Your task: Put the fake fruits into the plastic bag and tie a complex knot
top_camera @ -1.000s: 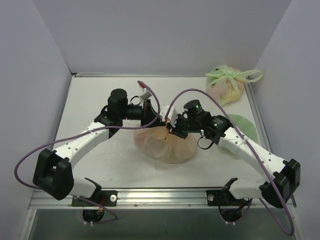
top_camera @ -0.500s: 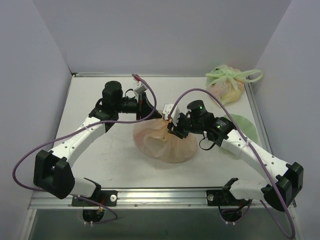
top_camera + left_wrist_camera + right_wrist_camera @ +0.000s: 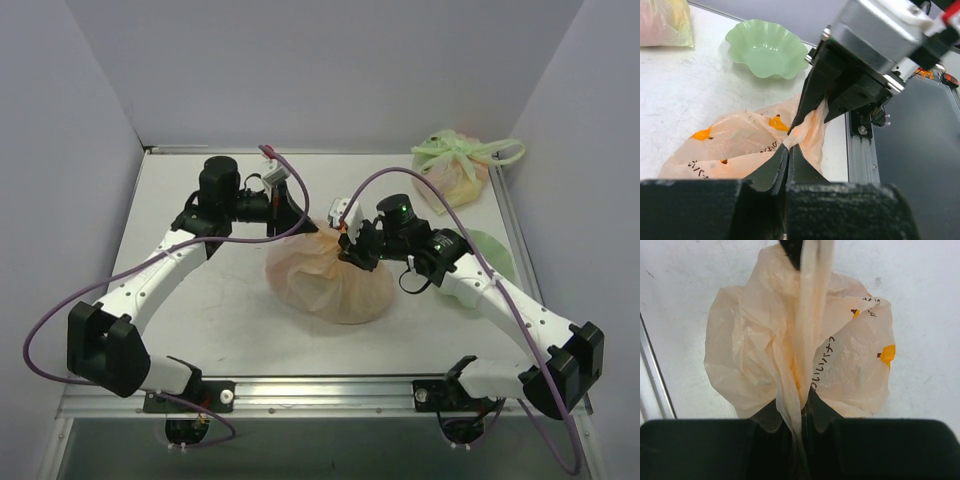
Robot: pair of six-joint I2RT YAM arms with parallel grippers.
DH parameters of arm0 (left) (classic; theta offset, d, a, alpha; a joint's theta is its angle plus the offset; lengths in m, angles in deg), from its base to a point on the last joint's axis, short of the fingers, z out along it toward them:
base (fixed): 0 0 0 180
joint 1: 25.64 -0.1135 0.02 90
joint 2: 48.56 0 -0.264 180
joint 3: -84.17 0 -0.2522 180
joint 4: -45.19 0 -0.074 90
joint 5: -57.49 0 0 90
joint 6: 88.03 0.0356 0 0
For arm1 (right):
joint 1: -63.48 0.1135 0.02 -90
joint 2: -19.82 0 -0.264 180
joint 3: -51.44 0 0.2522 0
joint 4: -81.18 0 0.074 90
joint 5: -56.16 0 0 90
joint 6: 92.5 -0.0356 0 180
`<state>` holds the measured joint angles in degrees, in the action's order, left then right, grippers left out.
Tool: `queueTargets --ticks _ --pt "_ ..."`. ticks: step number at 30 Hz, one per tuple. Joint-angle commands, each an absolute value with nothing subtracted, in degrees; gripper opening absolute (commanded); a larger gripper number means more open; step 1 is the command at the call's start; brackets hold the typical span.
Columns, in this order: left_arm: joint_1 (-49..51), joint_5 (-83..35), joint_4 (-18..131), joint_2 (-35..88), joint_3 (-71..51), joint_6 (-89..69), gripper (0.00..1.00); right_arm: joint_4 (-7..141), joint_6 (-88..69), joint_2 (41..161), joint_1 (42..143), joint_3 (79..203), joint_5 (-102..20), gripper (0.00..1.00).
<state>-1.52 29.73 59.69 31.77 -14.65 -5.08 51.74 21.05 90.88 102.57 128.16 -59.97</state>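
A white table (image 3: 200, 300) between grey walls holds the plastic bag (image 3: 330, 290) at its centre. The left gripper (image 3: 787, 155), clenched on a twisted strand of the bag's film, has drawn farther back-left of the bag than a second ago. The right gripper (image 3: 800, 412) pinches the same strand just above the bag's top.

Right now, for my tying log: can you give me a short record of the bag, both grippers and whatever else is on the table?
plastic bag: peach, banana print, bunched on the table
left gripper: shut on a strand of the bag's film
right gripper: shut on the same strand, pulled straight between the two
knot: none visible yet
fruits: cannot tell through the film
elsewhere: pale green bag far right; green bowl
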Motion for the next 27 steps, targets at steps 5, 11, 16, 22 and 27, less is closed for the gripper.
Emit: queueTargets --ticks 5,11,16,22,27 --pt "1.4 31.9 63.0 20.4 -18.2 0.4 0.00 41.9 7.8 96.1 100.7 134.4 -62.7 0.00" --pt "7.6 20.0 65.0 11.9 -28.7 8.7 0.00 38.4 -2.5 98.8 100.0 137.2 -65.6 0.00" --pt "22.5 -3.5 64.9 7.6 -35.3 25.5 0.00 35.6 -9.5 101.6 99.0 139.5 -69.3 0.00" --pt "32.5 -14.6 63.9 10.7 -39.4 36.7 0.00 35.8 -12.6 102.9 97.7 139.7 -71.3 0.00" --pt "33.2 -21.9 61.3 18.3 -40.1 39.5 0.00 36.0 -15.6 103.0 96.0 139.6 -77.6 0.00"
